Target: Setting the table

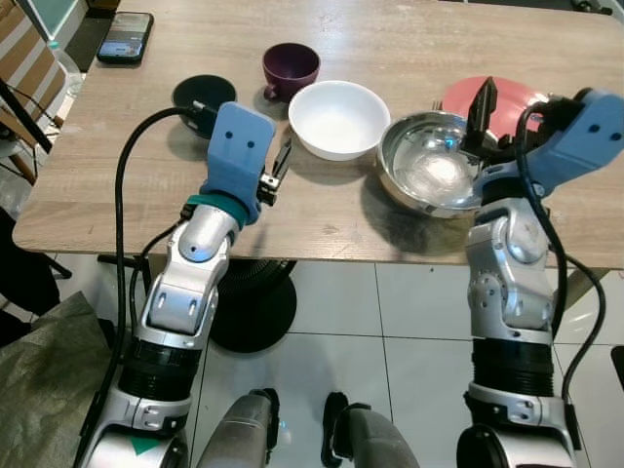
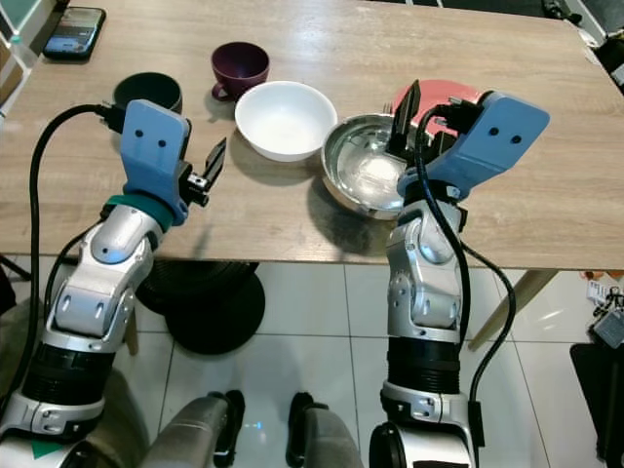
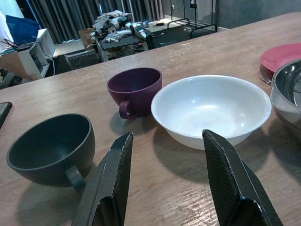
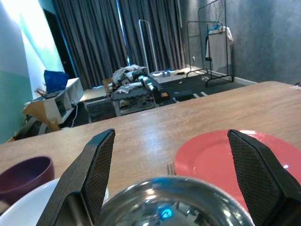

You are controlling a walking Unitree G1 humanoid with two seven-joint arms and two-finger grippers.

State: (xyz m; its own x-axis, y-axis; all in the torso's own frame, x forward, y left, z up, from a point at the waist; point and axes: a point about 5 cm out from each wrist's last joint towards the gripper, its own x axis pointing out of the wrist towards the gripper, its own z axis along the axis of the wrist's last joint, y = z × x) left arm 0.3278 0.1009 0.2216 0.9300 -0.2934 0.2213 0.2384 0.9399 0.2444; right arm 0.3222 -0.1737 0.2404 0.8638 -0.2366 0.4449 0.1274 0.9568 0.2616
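Both arms reach in over the near edge of the wooden table [image 1: 322, 229]. The left hand [image 3: 167, 181] hovers low, fingers spread apart and holding nothing, pointing between the dark cup [image 3: 49, 148] and the white bowl [image 3: 211, 110]. The right hand [image 4: 171, 176] sits just above the steel bowl [image 1: 429, 175], fingers wide apart, nothing between them. White bowl and steel bowl stand just beside each other mid-table. Behind them, the purple cup [image 1: 290, 68] and, off to the right, the red plate [image 4: 225, 157] with a fork [image 4: 170, 168] at its edge. Far left corner: a phone [image 1: 125, 37].
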